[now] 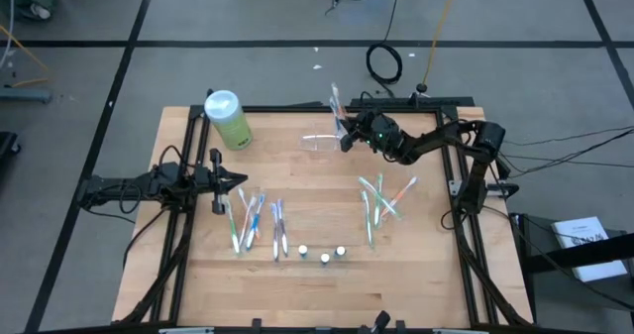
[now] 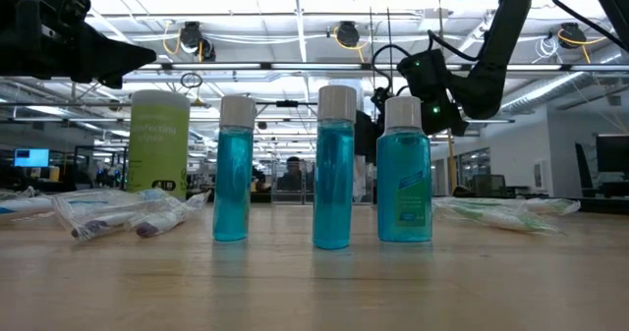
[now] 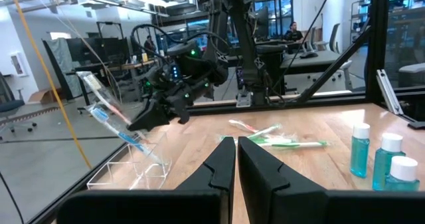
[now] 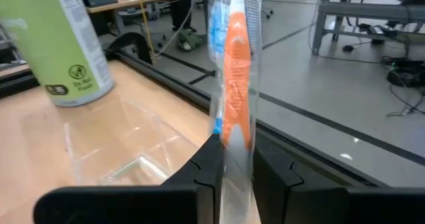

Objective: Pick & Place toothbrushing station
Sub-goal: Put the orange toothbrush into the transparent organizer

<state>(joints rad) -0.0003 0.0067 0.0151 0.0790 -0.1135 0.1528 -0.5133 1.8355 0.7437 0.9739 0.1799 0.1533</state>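
Observation:
The clear plastic toothbrushing station stands on its base at the table's far middle; it also shows in the left wrist view and the right wrist view. My right gripper is just right of it and above it, shut on a wrapped orange-and-blue toothbrush. My left gripper is shut and empty above the table's left side. My right gripper pinches the wrapped toothbrush's handle between its two fingers, which lie across the brush and come from the table's right side. The brush stands tilted, its long part above the fingers. In the left wrist view its lower end reaches down into the station's outline.
A light-green bottle with a white cap stands far left. Wrapped toothbrushes lie in a left pile and a right pile. Three small blue bottles stand near the table's front middle. A black frame edges the table.

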